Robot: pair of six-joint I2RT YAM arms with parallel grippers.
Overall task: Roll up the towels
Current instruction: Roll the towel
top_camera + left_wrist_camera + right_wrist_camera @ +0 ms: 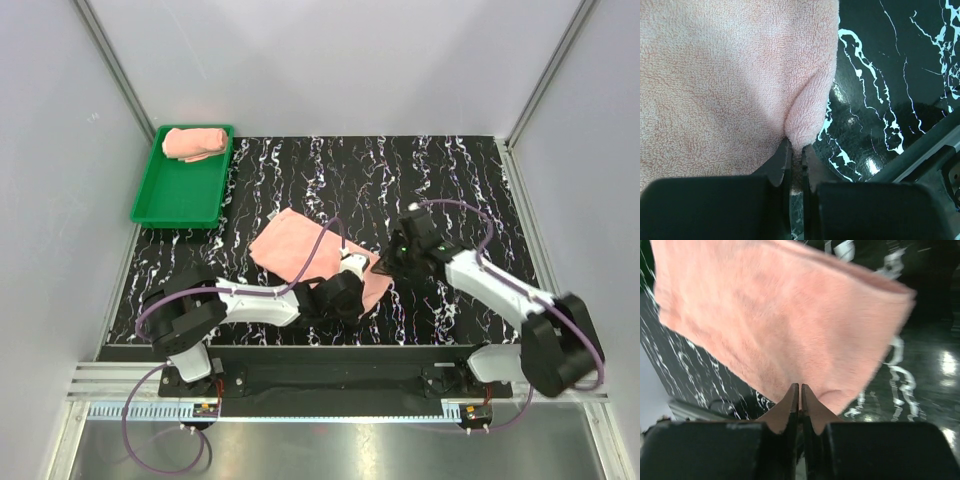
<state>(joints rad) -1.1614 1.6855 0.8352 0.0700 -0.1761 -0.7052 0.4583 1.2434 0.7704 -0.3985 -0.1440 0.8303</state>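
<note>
The flat towel (300,248) lies spread on the bench (450,180) near the middle, set at a slant, its far-left corner pointing toward the tray (178,200) and its near-right end under my two tools. It is salmon pink and plain.

My left tool (355,280) sits on the towel's near-right edge. Through the left wrist camera I see the tool (796,150) clamped on a small raised fold at the edge of the flat towel (715,75), with the cloth puckered up into the tips and dark marbled bench (880,75) just to the right.

My right tool (388,264) comes in from the right above the same end of the towel, close beside the left one. Through its wrist camera the tool (800,390) has its fingers pressed together in the air above the near edge of the flat towel (775,315), which spreads away from the tips; that view is a little blurred.

The rolled towel (195,143) lies at the far end of the green tray, which sits at the bench's far-left corner, well apart from both arms.
</note>
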